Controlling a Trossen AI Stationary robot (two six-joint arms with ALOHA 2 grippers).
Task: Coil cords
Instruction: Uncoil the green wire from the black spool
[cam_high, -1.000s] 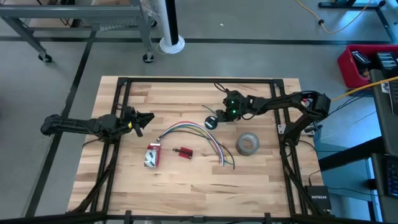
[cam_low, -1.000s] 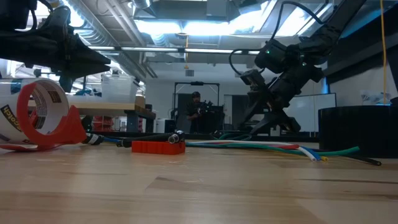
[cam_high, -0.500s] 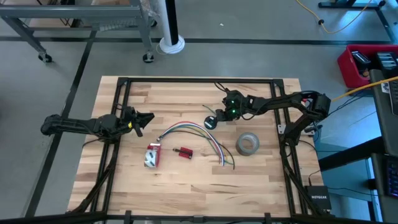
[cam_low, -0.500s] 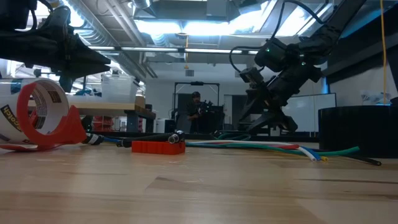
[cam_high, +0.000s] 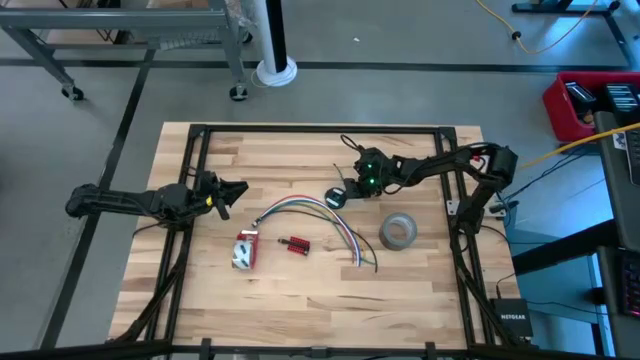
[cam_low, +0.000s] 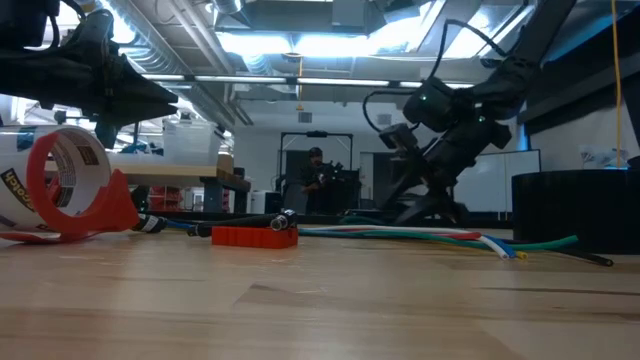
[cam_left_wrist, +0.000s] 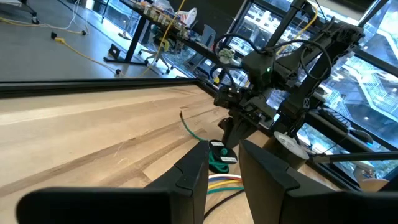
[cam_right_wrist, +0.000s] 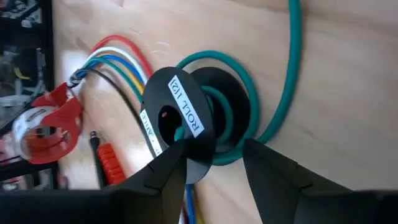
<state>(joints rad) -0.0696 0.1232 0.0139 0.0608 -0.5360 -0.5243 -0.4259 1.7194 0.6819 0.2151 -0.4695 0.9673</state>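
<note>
Cord (cam_right_wrist: 273, 112), teal-green and thin, runs off a small black spool (cam_right_wrist: 186, 118) lying on the wooden table (cam_high: 300, 300) just ahead of the right gripper (cam_right_wrist: 214, 165). Part of the cord is wound into the spool's groove; the rest loops away across the boards as a loose tail. A white label reading "ROLL" lies across the spool's upper disc.

From the table's front edge: a red tape dispenser (cam_high: 244, 250) and a small red part (cam_high: 295, 244) lie nearest, with a grey tape roll (cam_high: 398, 231) off to the right side. A fan of coloured wires (cam_high: 310, 208) curves between them and the spool.

The right gripper's fingers stand apart, straddling the spool's rim without closing on it. Judgement: this placement lines the jaws up to take hold of the spool, or the cord beside it, for further winding. The loose tail suggests the coiling is not finished.

The left gripper (cam_left_wrist: 222, 163) waits over the left side of the table, well apart from the spool, fingers set a narrow gap apart and holding nothing, aimed toward the work.
</note>
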